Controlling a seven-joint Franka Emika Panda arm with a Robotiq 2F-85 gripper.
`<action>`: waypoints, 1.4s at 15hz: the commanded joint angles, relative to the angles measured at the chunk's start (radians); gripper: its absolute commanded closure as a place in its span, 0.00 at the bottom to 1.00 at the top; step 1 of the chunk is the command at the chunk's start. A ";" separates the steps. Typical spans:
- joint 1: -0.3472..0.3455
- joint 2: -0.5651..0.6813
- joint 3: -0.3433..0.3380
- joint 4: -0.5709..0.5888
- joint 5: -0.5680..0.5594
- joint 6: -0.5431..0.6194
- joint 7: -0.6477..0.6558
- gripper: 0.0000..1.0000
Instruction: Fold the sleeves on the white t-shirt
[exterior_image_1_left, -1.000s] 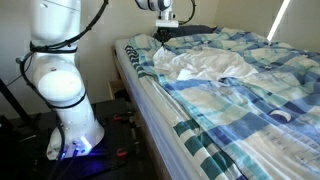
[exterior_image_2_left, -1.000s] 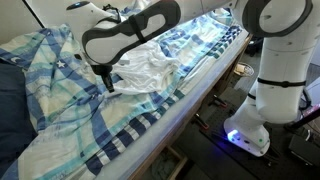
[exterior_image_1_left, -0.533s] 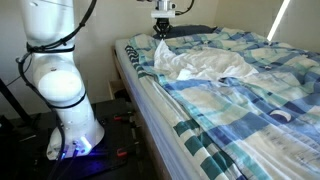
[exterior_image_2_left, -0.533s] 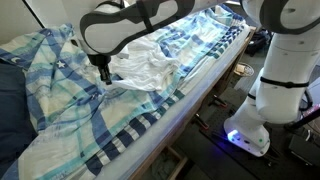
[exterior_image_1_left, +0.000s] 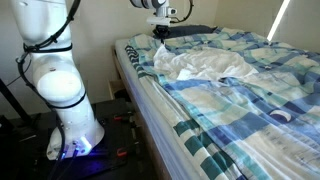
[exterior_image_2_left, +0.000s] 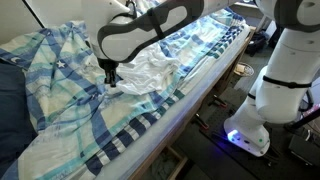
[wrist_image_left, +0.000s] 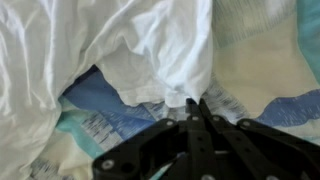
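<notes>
The white t-shirt (exterior_image_1_left: 205, 66) lies crumpled on a blue and white checked blanket (exterior_image_1_left: 250, 110) on the bed; it shows in both exterior views (exterior_image_2_left: 150, 65). In the wrist view the shirt (wrist_image_left: 120, 40) fills the top, and one flap hangs down over the blanket. My gripper (wrist_image_left: 196, 103) is shut, its tips pressed together right at the lower edge of that flap. I see cloth between the fingers. In both exterior views the gripper (exterior_image_1_left: 160, 36) (exterior_image_2_left: 111, 82) sits above the shirt's end by the head of the bed.
The checked blanket (exterior_image_2_left: 130, 120) is rumpled and covers the whole bed. The robot's white base (exterior_image_1_left: 70, 120) stands on a black platform beside the bed's long edge (exterior_image_2_left: 200, 95). A wall is close behind the bed's head.
The gripper lifted a little and shifted sideways. The shirt's shape looks almost the same.
</notes>
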 joint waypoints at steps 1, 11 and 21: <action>-0.004 -0.117 -0.014 -0.177 0.025 0.131 0.100 0.99; -0.012 -0.300 -0.039 -0.378 -0.001 0.193 0.260 0.99; -0.020 -0.226 -0.046 -0.298 -0.018 0.168 0.235 0.99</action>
